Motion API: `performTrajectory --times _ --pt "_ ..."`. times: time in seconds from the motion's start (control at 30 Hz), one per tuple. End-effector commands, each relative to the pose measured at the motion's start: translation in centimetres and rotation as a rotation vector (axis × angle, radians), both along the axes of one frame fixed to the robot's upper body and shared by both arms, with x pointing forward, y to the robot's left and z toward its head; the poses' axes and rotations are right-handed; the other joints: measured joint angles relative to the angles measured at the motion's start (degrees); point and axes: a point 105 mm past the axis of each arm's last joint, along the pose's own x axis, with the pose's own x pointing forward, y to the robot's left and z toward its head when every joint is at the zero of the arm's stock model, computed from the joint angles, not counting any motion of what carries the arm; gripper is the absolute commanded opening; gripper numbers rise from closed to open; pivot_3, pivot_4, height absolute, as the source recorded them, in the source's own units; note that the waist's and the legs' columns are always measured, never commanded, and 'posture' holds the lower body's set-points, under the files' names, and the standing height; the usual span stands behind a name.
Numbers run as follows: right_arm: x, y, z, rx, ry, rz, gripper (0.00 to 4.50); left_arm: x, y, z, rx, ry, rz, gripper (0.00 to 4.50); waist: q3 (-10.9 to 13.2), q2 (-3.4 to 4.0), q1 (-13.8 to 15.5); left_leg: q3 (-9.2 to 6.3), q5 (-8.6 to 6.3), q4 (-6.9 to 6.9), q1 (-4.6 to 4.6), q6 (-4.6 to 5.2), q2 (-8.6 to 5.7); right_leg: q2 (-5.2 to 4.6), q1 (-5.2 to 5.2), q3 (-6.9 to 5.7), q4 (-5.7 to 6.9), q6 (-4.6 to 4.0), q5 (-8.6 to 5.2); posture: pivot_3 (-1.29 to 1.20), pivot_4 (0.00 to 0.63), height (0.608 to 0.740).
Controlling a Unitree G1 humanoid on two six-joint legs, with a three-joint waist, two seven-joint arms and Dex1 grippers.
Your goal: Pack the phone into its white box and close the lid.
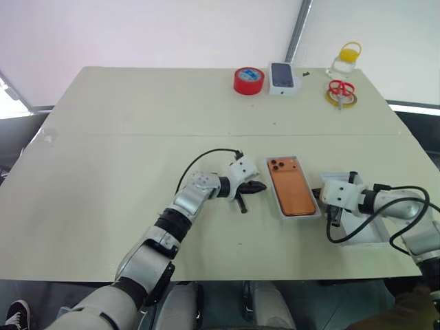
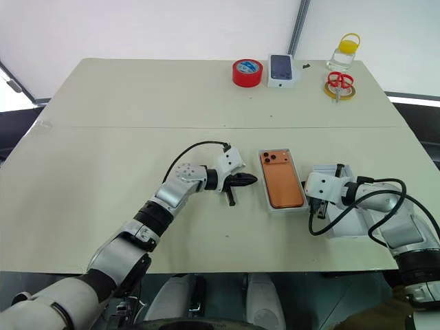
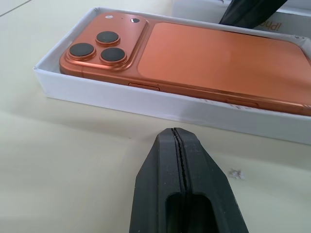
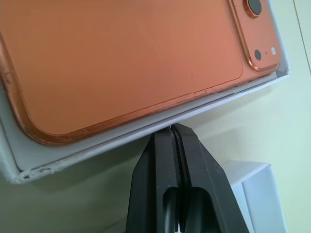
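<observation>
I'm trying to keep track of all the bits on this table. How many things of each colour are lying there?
Orange: 1, the phone
White: 3, the white box, the lid, small box
Red: 2, tape roll, scissors
Yellow: 2, tape ring, bottle cap
Total: 8

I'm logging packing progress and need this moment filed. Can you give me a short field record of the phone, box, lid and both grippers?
phone: orange, back up, lying inside the white box
lid: off, on the table under the right arm
left gripper: shut, empty, beside the box's left wall
right gripper: shut, empty, at the box's right wall
step left: lid onto the box
far edge: red tape roll, small phone-printed box
</observation>
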Motion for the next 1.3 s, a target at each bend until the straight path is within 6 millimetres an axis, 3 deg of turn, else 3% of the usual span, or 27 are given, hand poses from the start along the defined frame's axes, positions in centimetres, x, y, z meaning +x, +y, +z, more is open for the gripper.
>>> performTrajectory --times 0.03,0.2,0.27,0.57,0.63,0.73,0.83,0.9,0.93,1.03,1.17,1.3 --pt "0.0 -1.1 2.3 0.017 -0.055 -0.026 0.03 0.7 1.1 2.3 -0.060 -0.048 0.033 0.00 0.00 0.00 0.01 0.00 0.00 0.00 0.00 0.00 0.00 0.00 0.00 0.00 0.01 0.00 0.00 0.00 0.150 0.740" --pt "0.2 -2.5 1.5 -0.038 -0.069 -0.062 0.03 1.0 3.6 4.2 -0.129 -0.085 0.080 0.00 0.00 0.01 -0.02 0.01 0.00 0.00 0.02 0.00 0.03 0.00 0.01 0.00 0.01 0.00 0.00 0.00 0.150 0.740" --pt "-0.7 -2.8 0.7 -0.046 -0.009 -0.054 0.03 0.8 5.1 4.7 -0.136 -0.094 0.085 0.00 -0.02 0.04 -0.03 0.00 0.00 0.00 0.02 0.00 0.04 0.00 0.00 0.00 0.02 0.00 0.00 0.00 0.150 0.740" --pt "-2.2 -6.0 2.0 -0.093 0.012 -0.092 0.03 -0.1 9.5 5.7 -0.159 -0.106 0.125 0.00 -0.03 0.05 -0.03 0.00 0.00 0.04 0.06 0.01 0.01 -0.01 0.07 0.02 0.04 -0.03 -0.02 0.00 0.150 0.740" --pt "-2.1 -5.8 2.6 0.008 0.046 -0.126 0.03 -0.5 10.2 5.8 -0.159 -0.075 0.107 0.00 -0.03 0.05 -0.04 0.02 0.00 0.03 0.10 0.01 0.03 0.00 0.09 0.02 0.05 -0.03 -0.02 0.00 0.150 0.740" --pt "-1.1 -4.4 4.6 0.210 0.021 -0.176 0.84 -1.0 11.2 6.7 -0.184 -0.090 0.080 0.79 -0.02 0.04 -0.20 0.02 0.00 0.03 0.11 0.01 0.08 0.01 0.09 0.02 0.04 -0.04 -0.02 0.00 0.150 0.740" --pt "-0.9 -3.2 6.1 0.291 -0.026 -0.218 2.38 -2.2 12.6 7.8 -0.204 -0.107 0.026 2.38 -0.02 0.08 -0.13 0.01 -0.01 0.02 0.12 0.00 0.14 0.03 0.08 0.01 0.07 -0.04 -0.02 0.00 0.150 0.740" --pt "-0.8 -4.0 6.1 0.346 -0.001 -0.338 3.43 -3.0 13.4 8.3 -0.202 -0.143 0.004 3.45 -0.03 0.13 -0.04 0.01 -0.02 0.01 0.12 0.00 0.18 0.05 0.07 0.00 0.08 -0.04 -0.02 0.00 0.150 0.740" --pt "-0.9 -4.4 5.8 0.382 0.027 -0.405 3.44 -3.5 13.8 8.4 -0.197 -0.169 -0.014 3.87 -0.03 0.12 0.00 0.01 -0.02 0.01 0.11 0.00 0.18 0.05 0.06 0.00 0.08 -0.10 -0.05 0.00 0.150 0.740" --pt "-1.4 -4.6 5.2 0.392 0.049 -0.531 3.44 -4.4 15.0 8.3 -0.169 -0.272 -0.027 3.87 -0.03 0.12 0.34 0.00 -0.02 0.01 0.10 0.00 0.15 0.00 0.08 0.00 0.05 -0.21 -0.11 0.00 0.150 0.740" --pt "-2.5 -5.3 5.1 0.439 0.111 -0.669 3.44 -5.1 16.0 7.5 -0.167 -0.299 -0.041 3.87 -0.04 0.15 0.29 0.04 -0.02 0.02 0.09 0.00 0.13 -0.04 0.08 0.02 0.01 -0.23 -0.11 0.00 0.150 0.740" --pt "-4.2 -4.5 3.9 0.415 0.227 -0.725 3.44 -5.7 16.7 6.7 -0.173 -0.279 -0.087 3.87 -0.04 0.15 0.17 0.02 -0.03 0.02 0.08 0.02 0.16 -0.01 0.07 -0.01 0.01 -0.22 -0.11 0.00 0.150 0.740"
